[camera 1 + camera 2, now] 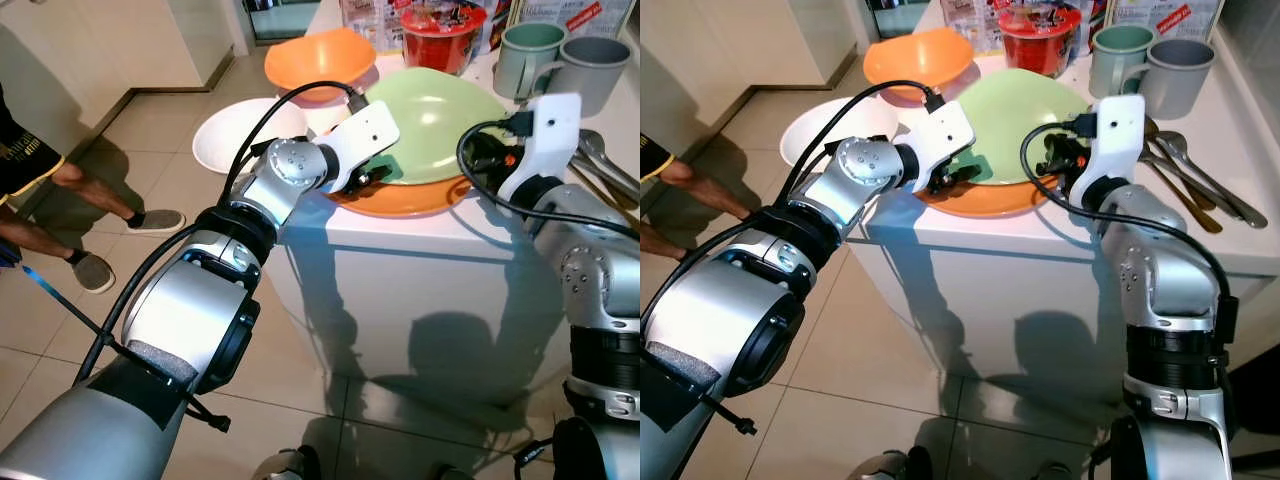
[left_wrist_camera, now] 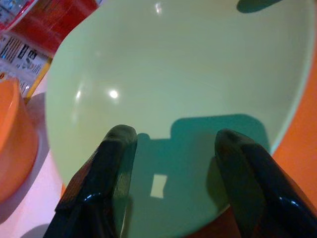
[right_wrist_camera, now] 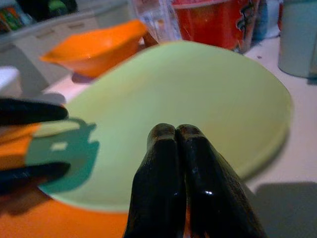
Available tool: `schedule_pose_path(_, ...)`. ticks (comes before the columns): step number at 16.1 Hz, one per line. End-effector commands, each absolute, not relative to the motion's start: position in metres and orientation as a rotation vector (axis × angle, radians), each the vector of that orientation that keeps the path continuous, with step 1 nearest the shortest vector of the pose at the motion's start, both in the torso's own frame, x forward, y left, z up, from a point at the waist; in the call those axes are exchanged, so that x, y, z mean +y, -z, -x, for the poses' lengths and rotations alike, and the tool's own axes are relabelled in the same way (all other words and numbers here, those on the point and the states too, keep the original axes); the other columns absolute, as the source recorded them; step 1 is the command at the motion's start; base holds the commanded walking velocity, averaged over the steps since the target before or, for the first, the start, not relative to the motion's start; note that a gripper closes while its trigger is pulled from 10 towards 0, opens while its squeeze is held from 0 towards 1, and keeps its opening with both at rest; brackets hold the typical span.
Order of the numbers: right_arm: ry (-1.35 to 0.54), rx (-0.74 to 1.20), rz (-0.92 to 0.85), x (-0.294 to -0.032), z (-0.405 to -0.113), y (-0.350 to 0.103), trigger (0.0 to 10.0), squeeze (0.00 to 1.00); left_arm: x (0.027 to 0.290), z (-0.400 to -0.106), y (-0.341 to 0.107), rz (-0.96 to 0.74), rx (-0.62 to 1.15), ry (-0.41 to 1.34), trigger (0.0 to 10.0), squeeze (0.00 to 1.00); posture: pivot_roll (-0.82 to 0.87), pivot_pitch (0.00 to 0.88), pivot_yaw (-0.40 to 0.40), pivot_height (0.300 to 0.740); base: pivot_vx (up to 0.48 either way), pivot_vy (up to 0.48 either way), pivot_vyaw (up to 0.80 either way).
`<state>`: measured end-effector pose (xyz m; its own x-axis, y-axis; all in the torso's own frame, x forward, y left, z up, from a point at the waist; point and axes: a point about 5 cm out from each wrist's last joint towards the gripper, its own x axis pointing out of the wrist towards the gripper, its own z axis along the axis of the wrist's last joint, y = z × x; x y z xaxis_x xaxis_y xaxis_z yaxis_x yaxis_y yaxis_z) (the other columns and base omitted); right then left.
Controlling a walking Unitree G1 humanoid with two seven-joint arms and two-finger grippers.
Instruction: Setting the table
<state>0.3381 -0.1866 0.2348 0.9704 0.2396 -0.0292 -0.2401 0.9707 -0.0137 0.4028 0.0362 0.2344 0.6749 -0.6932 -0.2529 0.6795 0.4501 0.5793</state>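
Both grippers meet at the green plate (image 1: 432,120), stacked on an orange plate (image 1: 400,200). Left gripper (image 2: 171,144) straddles its near rim, fingers wide; right gripper (image 3: 176,130) shows fingers pressed together. Beyond stand a red cup (image 1: 440,35) and two mugs (image 1: 1145,60).

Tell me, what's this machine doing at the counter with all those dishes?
It is working on a pale green plastic plate that rests on an orange plate on the white counter. The left tool, fingers open, reaches over the green plate's near rim. The right tool, fingers shut, points at that plate from the other side. Nothing is lifted yet. An orange bowl, two mugs and spoons wait nearby.
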Motion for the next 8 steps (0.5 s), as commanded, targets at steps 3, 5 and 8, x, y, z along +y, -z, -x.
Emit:
schedule_pose_path(3,-0.231,0.060,0.060,-0.183,-0.338,-0.229,10.0,0.00,0.048,-0.404,-0.225,-0.728,0.033,0.851,10.0,0.00,-0.03,0.110,0.175,0.740,0.000,0.000,0.00)
schedule_pose_path(5,-0.209,0.074,0.067,-0.188,-0.339,-0.226,10.0,0.00,0.051,-0.403,-0.222,-0.733,0.046,0.861,10.0,0.00,-0.03,0.110,0.172,0.740,0.000,0.000,0.00)
schedule_pose_path(8,-0.190,0.081,0.074,-0.192,-0.339,-0.226,10.0,0.00,0.053,-0.405,-0.228,-0.751,0.051,0.873,10.0,0.00,-0.03,0.111,0.173,0.740,0.000,0.000,0.00)
